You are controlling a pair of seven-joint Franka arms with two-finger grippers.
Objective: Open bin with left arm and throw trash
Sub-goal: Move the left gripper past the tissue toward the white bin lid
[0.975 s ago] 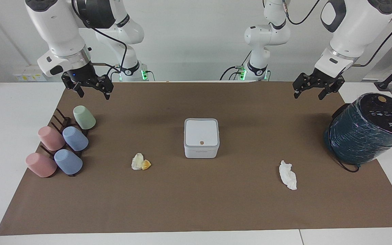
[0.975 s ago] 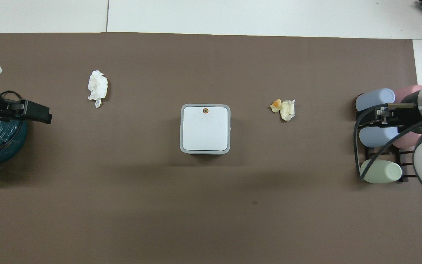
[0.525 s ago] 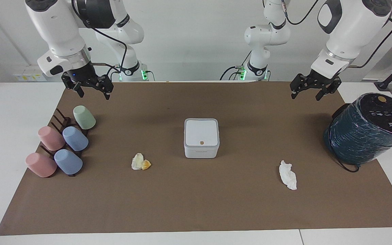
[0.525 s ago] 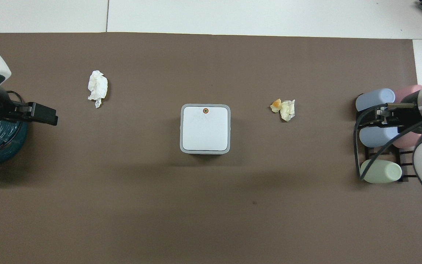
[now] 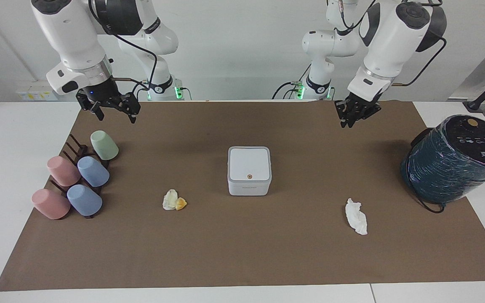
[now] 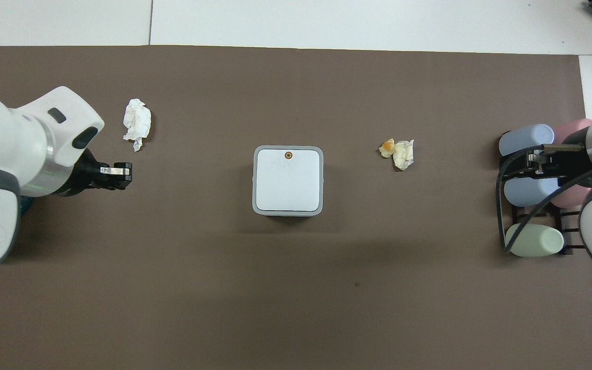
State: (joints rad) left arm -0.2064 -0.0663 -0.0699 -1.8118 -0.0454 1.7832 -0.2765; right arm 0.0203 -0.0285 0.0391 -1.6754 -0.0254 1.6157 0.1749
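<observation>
The bin, a small white square box, stands mid-mat with its lid down and its orange button showing. One crumpled tissue wad lies toward the left arm's end of the table. Another tissue wad with an orange peel scrap lies toward the right arm's end. My left gripper hangs over bare mat between the teal cylinder and the bin, fingertips nearly together, holding nothing. My right gripper waits open above the cups.
A big dark teal wrapped cylinder stands at the left arm's end of the brown mat. Pastel cups lie on a dark rack at the right arm's end.
The left arm has swung from beside the cylinder toward the middle of the table, and its gripper has gone from open to nearly shut. The right arm has not moved.
</observation>
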